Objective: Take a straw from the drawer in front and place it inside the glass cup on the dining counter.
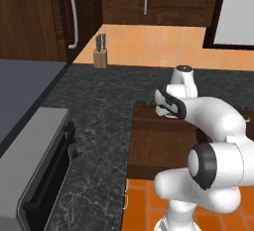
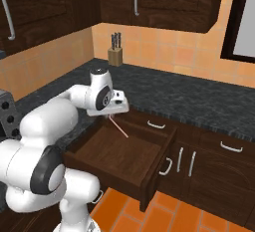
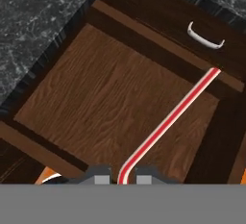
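Note:
The dark-brown drawer (image 2: 124, 159) is pulled wide open below the black worktop, and its wooden floor (image 3: 105, 98) is bare. My gripper (image 3: 122, 179) hangs above the drawer, shut on the near end of the red-pink straw (image 3: 168, 122). The straw slants away from the fingertips, down over the drawer's inside. In the right base view the gripper (image 2: 110, 115) sits at the drawer's back left corner, with the straw (image 2: 118, 127) angling down from it. The drawer (image 1: 158, 143) is partly hidden behind my arm in the left base view. The glass cup and the dining counter are out of view.
A black speckled worktop (image 2: 189, 96) runs around the corner, with a knife block (image 2: 116, 52) at the back wall. A steel oven (image 1: 39, 165) stands to the left. A shut drawer with a curved silver handle (image 2: 156, 124) and cabinet doors (image 2: 184, 161) lie to the right.

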You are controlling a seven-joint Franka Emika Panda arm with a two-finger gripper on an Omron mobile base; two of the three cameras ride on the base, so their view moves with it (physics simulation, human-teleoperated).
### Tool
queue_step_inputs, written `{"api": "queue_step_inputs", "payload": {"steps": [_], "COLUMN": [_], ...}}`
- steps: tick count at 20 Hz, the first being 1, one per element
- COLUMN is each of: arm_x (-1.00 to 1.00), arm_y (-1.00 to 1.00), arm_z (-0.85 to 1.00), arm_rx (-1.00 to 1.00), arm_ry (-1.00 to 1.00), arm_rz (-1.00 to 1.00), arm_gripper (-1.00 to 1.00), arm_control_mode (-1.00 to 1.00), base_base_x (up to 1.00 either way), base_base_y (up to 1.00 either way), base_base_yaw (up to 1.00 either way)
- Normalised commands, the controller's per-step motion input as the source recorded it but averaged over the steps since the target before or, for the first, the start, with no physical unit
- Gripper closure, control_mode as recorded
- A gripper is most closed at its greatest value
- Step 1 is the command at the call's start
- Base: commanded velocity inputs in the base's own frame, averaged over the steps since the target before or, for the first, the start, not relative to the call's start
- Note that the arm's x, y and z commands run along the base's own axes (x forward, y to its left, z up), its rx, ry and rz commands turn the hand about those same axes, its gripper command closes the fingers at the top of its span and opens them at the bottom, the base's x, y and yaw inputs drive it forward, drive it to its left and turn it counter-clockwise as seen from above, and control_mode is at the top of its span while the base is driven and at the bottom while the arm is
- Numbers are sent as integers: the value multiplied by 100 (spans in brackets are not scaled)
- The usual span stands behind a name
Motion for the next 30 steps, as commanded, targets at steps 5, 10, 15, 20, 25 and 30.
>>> {"api": "queue_step_inputs", "payload": {"steps": [5,10,15,20,25,30], "arm_x": [-90,-61,-15,0,0,0], "arm_y": [-39,-13,0,0,0,0], "arm_z": [1,0,0,0,0,0], "arm_rx": [2,0,0,0,0,0], "arm_ry": [-10,-9,0,0,0,0], "arm_rz": [-14,-10,-2,0,0,0], "arm_gripper": [100,100,100,100,100,100], "arm_control_mode": [-100,-100,100,100,100,100], "base_base_x": [0,0,-60,-98,-10,0], "base_base_y": [0,0,-1,-34,-63,-79], "base_base_yaw": [0,0,-7,-33,-71,-74]}}
